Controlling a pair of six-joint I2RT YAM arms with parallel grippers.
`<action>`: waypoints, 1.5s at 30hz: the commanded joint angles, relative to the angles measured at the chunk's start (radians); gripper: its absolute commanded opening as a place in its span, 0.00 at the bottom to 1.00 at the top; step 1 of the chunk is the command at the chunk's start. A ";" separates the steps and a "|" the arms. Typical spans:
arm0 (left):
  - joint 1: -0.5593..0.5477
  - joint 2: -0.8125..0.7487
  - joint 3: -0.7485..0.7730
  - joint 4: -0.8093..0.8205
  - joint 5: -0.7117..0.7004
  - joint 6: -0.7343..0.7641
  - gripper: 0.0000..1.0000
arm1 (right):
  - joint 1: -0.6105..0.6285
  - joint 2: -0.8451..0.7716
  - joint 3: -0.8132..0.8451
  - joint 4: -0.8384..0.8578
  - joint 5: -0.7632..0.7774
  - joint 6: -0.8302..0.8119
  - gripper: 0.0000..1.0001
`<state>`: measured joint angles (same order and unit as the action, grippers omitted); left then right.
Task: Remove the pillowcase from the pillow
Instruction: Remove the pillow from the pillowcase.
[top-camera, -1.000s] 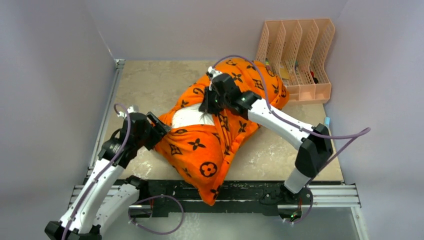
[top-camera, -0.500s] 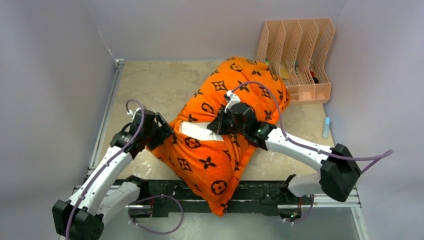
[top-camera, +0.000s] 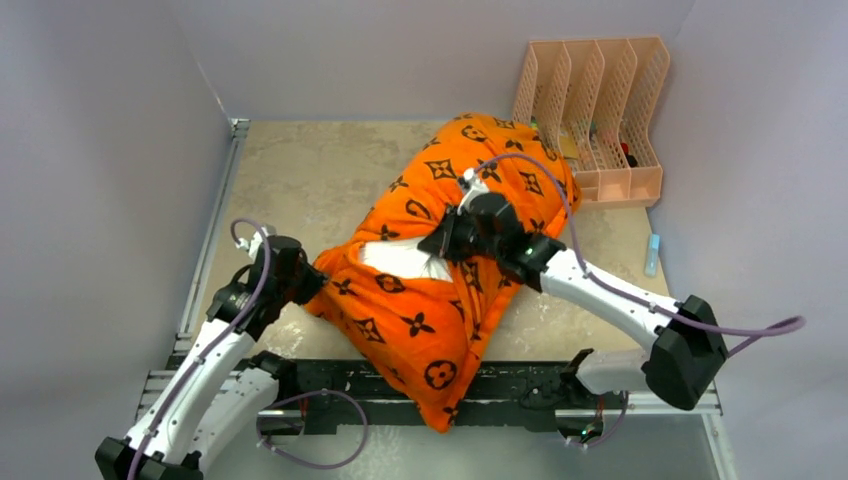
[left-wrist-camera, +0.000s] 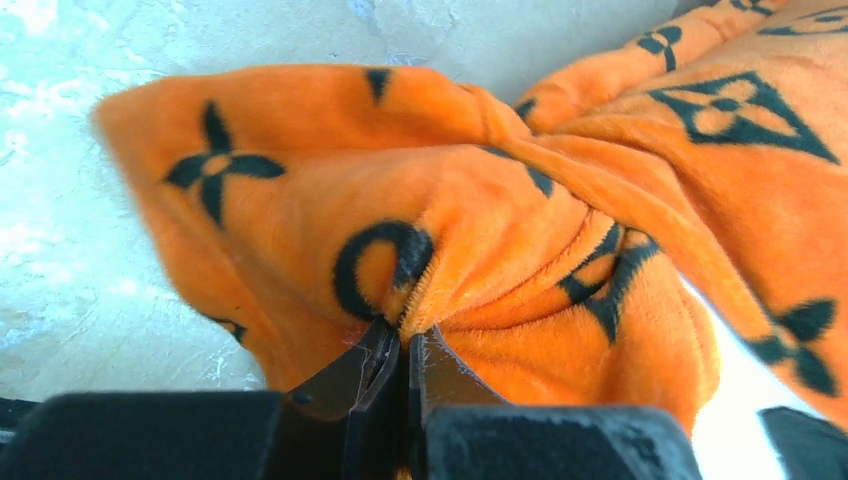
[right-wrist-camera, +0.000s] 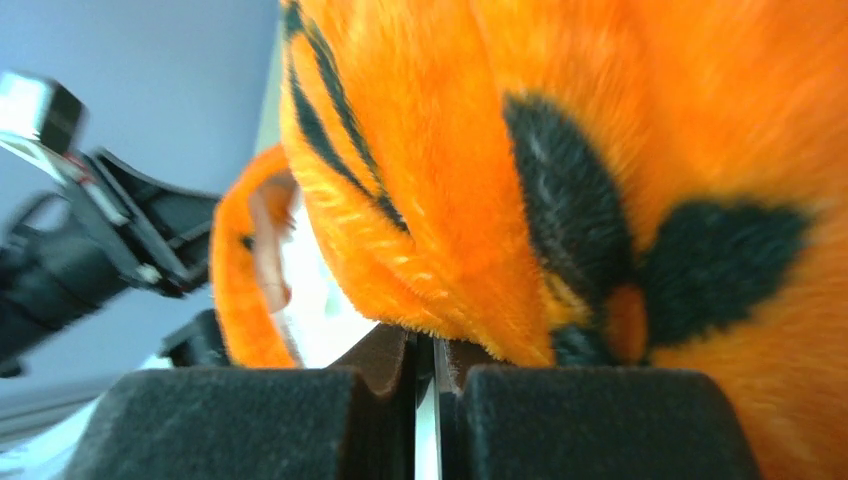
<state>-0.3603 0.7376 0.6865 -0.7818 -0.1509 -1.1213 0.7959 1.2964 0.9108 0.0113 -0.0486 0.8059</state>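
The orange pillowcase (top-camera: 430, 300) with black motifs lies bunched diagonally across the table, its near end hanging over the front rail. A patch of the white pillow (top-camera: 400, 258) shows through the case's opening. My left gripper (top-camera: 310, 283) is shut on a fold at the pillowcase's left corner (left-wrist-camera: 440, 230), with the fabric pinched between its fingertips (left-wrist-camera: 382, 345) and the pillow (left-wrist-camera: 735, 400) showing white at the lower right. My right gripper (top-camera: 440, 245) sits at the opening's edge, shut on the pillowcase hem (right-wrist-camera: 450, 300). The pillow (right-wrist-camera: 320, 310) glows white just beyond that hem.
A peach plastic file rack (top-camera: 595, 110) stands at the back right, touching the pillowcase's far end. A small blue object (top-camera: 652, 255) lies by the right wall. Grey walls close in left, back and right. A black rail (top-camera: 520, 385) runs along the front edge.
My left gripper was open beside the pillowcase corner and has closed on it. The right gripper has drawn the opening edge towards the near side, and the case has shifted with it.
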 joint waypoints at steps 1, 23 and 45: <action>0.011 -0.041 -0.043 -0.161 -0.136 -0.078 0.00 | -0.251 0.006 0.260 -0.187 -0.040 -0.113 0.00; 0.011 -0.118 -0.112 0.058 0.087 -0.010 0.00 | -0.020 0.199 0.544 -0.482 -0.066 -0.386 0.55; 0.011 -0.166 -0.144 0.019 0.100 0.012 0.00 | 0.364 0.618 0.842 -0.753 0.492 -0.053 0.70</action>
<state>-0.3477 0.5922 0.5392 -0.7834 -0.0940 -1.1301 1.0878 1.8862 1.7241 -0.6289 0.2996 0.6239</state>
